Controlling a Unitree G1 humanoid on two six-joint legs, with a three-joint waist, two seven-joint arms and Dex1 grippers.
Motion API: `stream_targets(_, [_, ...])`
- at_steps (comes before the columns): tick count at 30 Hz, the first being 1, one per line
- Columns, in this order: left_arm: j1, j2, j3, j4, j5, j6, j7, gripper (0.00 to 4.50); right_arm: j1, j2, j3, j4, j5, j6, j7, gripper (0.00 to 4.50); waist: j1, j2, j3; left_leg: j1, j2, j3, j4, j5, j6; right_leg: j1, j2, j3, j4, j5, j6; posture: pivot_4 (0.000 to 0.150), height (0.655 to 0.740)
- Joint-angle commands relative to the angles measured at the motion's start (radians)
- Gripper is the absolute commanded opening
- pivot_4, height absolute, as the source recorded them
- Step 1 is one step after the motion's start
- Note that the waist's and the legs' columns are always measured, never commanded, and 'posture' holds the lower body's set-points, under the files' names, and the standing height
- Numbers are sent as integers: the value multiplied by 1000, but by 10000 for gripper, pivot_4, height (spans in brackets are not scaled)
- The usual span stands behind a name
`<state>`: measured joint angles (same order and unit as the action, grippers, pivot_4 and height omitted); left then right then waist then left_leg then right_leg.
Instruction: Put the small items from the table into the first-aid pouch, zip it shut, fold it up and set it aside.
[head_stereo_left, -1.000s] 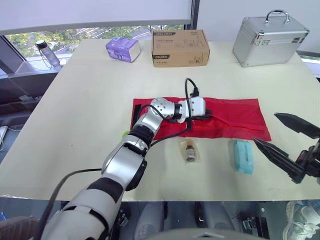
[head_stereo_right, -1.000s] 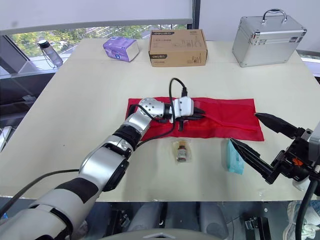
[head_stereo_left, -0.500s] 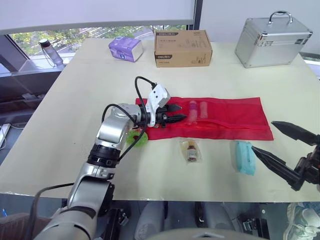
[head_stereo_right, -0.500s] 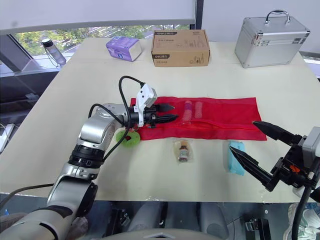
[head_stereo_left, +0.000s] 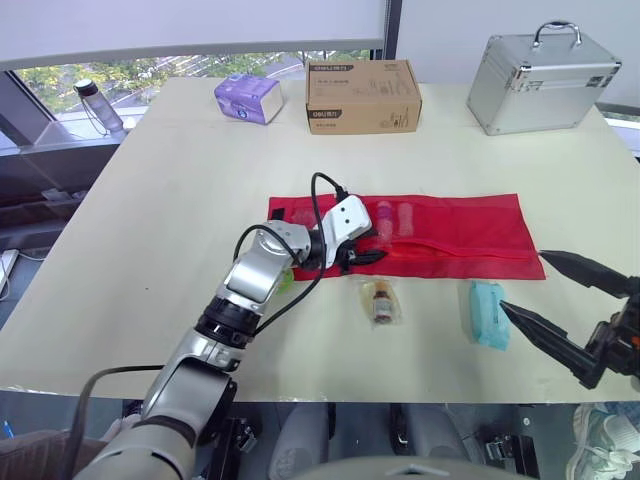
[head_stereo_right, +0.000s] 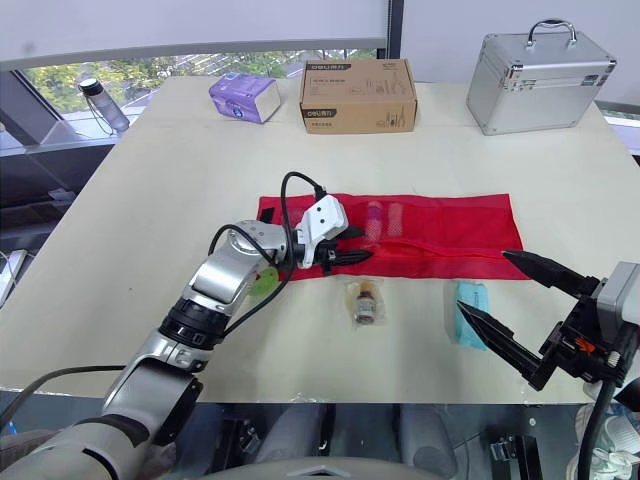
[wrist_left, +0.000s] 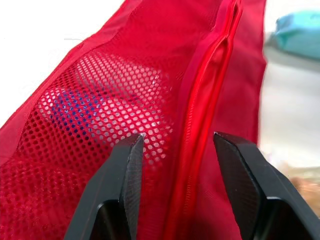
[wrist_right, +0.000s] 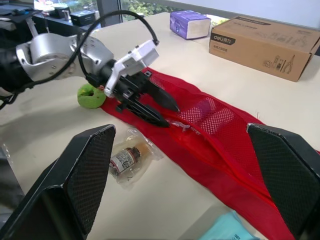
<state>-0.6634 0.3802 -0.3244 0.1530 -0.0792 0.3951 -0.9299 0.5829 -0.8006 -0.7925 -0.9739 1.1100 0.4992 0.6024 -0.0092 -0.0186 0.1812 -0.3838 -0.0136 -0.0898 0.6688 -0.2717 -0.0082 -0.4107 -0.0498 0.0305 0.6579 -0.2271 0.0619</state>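
A pale table (head_stereo_left: 180, 180) by a window carries a cardboard box (head_stereo_left: 362, 95), a purple pack (head_stereo_left: 246, 98) and a metal case (head_stereo_left: 540, 68) along the top of the frame. The red mesh pouch (head_stereo_left: 460, 225) lies flat and unfolded at the centre. Two pale tubes (head_stereo_left: 395, 218) show through its mesh, so the packing looks partly done. A bagged little bottle (head_stereo_left: 381, 300), a teal packet (head_stereo_left: 487, 312) and a green lump (wrist_right: 90, 95) lie outside, just below the pouch's lower edge. Zipping, folding and setting aside appear to remain.

The left claw (head_stereo_left: 375, 250) rests on the pouch's left part, fingers apart, gripping nothing. The right claw (head_stereo_left: 525, 282), lower right, gapes wide and empty, one fingertip just beside the teal packet.

The left wrist view adds that the left fingers (wrist_left: 127, 175) straddle the zip (wrist_left: 200, 115), beside a blue-marked item (wrist_left: 75, 107) under the mesh. The right wrist view gives the green lump whole, where the head views have the left arm across it.
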Motion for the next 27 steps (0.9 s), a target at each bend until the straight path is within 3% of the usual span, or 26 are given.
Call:
stream_targets(1, [-31, -32, 33, 28, -29, -40, -2, 16750, 9, 10, -18, -23, 1, -22, 7, 45000, 0, 0, 0, 0, 0, 0, 0, 0, 0, 0, 0, 0, 0, 0, 0, 1500, 7400])
stream_targets(4, [-30, -62, 87, 26, -91, 4, -2, 2692, 16, 20, -9, -30, -13, -24, 9, 45000, 0, 0, 0, 0, 0, 0, 0, 0, 0, 0, 0, 0, 0, 0, 0, 1500, 7400])
stream_targets(5, [-29, -68, 100, 23, -104, 20, 0, 976, 17, 22, -5, -32, -16, -24, 9, 45000, 0, 0, 0, 0, 0, 0, 0, 0, 0, 0, 0, 0, 0, 0, 0, 1500, 7400])
stream_targets(15, [-19, -72, 145, -29, -155, 110, 21, 976, 0, 13, 150, -61, -63, 19, -52, 45000, -3, 0, 0, 0, 0, 0, 0, 0, 0, 0, 0, 0, 0, 0, 0, 1500, 7400])
stream_targets(21, [-19, -72, 149, -31, -158, 113, 36, 976, -147, 22, 483, -32, -94, 152, -224, 45000, -3, 0, 0, 0, 0, 0, 0, 0, 0, 0, 0, 0, 0, 0, 0, 1500, 7400])
stream_targets(27, [-14, -71, 132, -39, -152, 108, 38, 976, -451, 150, 814, 153, -156, 334, -386, 45000, -6, -2, -1, 0, 0, 0, 0, 0, 0, 0, 0, 0, 0, 0, 0, 1500, 7400])
